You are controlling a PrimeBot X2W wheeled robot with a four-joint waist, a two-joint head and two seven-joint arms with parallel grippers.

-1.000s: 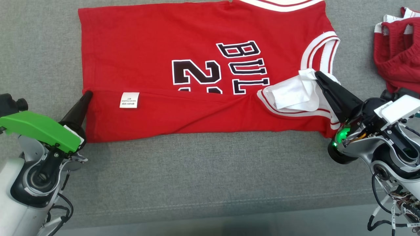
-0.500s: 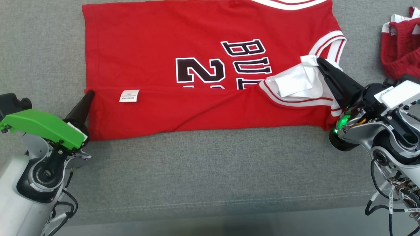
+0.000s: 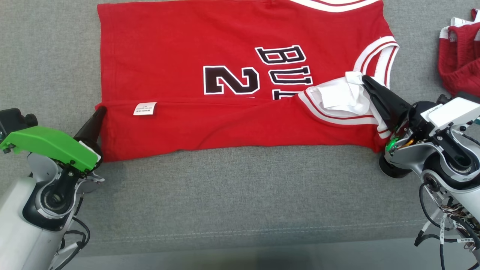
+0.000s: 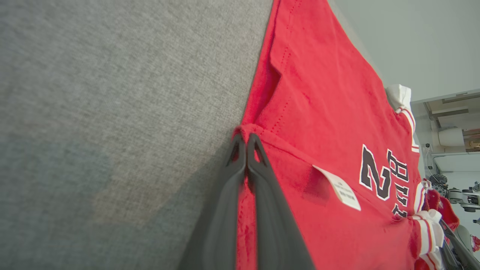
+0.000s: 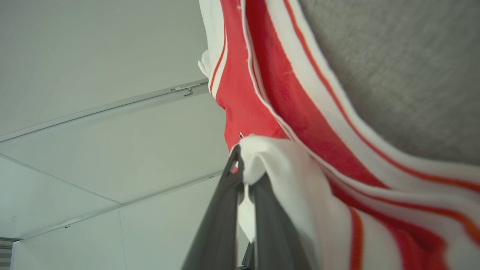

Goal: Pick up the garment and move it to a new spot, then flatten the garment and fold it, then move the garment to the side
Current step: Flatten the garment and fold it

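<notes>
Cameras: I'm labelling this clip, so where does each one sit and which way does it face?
Head view: on the head, looking down at the jersey; left gripper and right gripper at its ends.
Left wrist view: along shut fingers pinching the hem.
Right wrist view: along fingers clamping white fabric.
Shared: all show the jersey.

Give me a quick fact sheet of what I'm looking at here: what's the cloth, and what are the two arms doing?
Garment: red jersey, on grey fabric surface, near edge folded over
Left gripper: shut on the jersey's hem corner
Right gripper: shut on the jersey's white-trimmed shoulder end
Label: white tag showing on the folded strip
Nearby: second red garment, far right, apart
</notes>
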